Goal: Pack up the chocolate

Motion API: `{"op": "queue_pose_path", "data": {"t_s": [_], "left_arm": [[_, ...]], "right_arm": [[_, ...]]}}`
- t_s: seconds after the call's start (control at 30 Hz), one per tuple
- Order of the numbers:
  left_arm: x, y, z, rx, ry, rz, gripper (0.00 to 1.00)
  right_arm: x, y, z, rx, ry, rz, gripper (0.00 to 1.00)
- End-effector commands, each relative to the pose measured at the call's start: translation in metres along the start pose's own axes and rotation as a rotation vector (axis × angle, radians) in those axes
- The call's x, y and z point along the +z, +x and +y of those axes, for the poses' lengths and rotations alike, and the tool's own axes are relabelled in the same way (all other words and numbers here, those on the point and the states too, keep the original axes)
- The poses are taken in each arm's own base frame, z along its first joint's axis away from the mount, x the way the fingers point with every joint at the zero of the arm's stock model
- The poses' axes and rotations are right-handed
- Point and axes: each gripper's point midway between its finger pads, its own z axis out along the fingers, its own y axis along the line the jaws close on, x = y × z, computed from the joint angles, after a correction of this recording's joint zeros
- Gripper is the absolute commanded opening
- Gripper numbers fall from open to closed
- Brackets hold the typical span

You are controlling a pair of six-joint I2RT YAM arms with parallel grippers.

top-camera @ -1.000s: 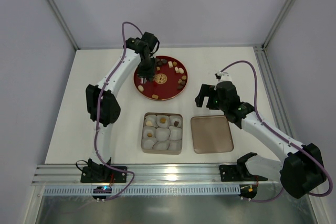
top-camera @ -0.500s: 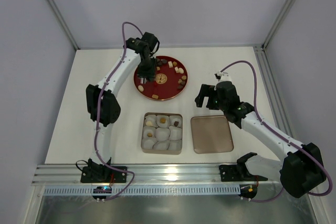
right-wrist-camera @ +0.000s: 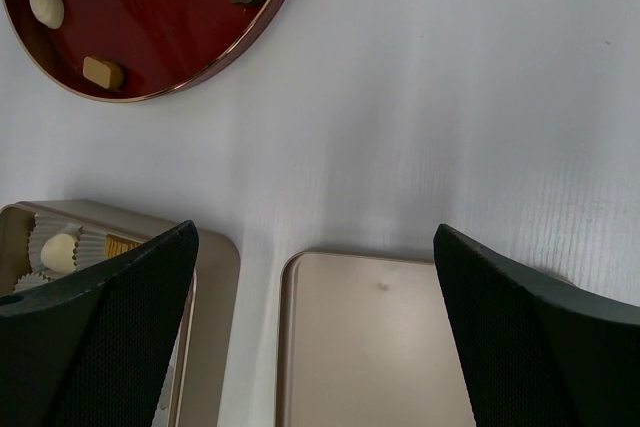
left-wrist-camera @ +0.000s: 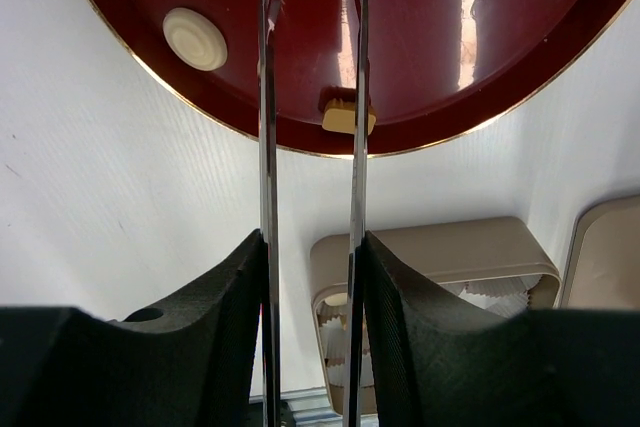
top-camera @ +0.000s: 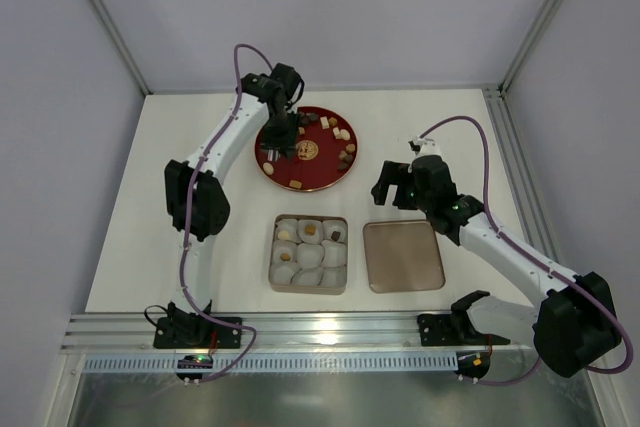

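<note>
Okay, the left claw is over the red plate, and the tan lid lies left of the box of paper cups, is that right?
Not quite. In the top view the tan lid lies right of the box of paper cups, not left. The left claw is over the red plate, as you said.

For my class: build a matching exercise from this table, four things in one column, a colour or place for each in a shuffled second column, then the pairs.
1 plate
2 tray
3 lid
4 round white chocolate

a holds white paper cups
b lies on the plate, near its edge
c dark red, gold rim
d flat, tan, right of the tray

Pairs: 1-c, 2-a, 3-d, 4-b
</note>
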Motion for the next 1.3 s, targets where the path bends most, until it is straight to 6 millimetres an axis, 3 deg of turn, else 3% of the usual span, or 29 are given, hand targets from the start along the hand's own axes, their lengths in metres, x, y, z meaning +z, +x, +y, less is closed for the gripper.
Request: {"op": "queue_pose_path", "data": {"t_s": [0.0, 0.57, 0.8, 1.07, 1.27], "left_arm": [[-0.001, -0.002, -0.002, 0.026, 0.014, -0.010, 0.41], [0.014, 0.003, -0.008, 0.047, 0.022, 0.027, 0.40], [0.010, 0.007, -0.009, 0.052, 0.018, 0.030, 0.36], [0.002, 0.004, -0.004, 0.050, -0.010, 0.003, 0.46], [-0.002, 0.006, -0.001, 0.056, -0.021, 0.007, 0.46]], "right_arm": [[-0.002, -0.010, 0.007, 0.005, -0.025, -0.043, 1.00], [-0.003, -0.012, 0.007, 0.001, -0.021, -0.048, 1.00], [-0.002, -0.014, 0.007, 0.000, -0.019, -0.048, 1.00], [-0.001, -0.013, 0.007, -0.001, -0.021, -0.045, 1.00], [-0.002, -0.013, 0.007, 0.000, -0.022, -0.046, 1.00]]}}
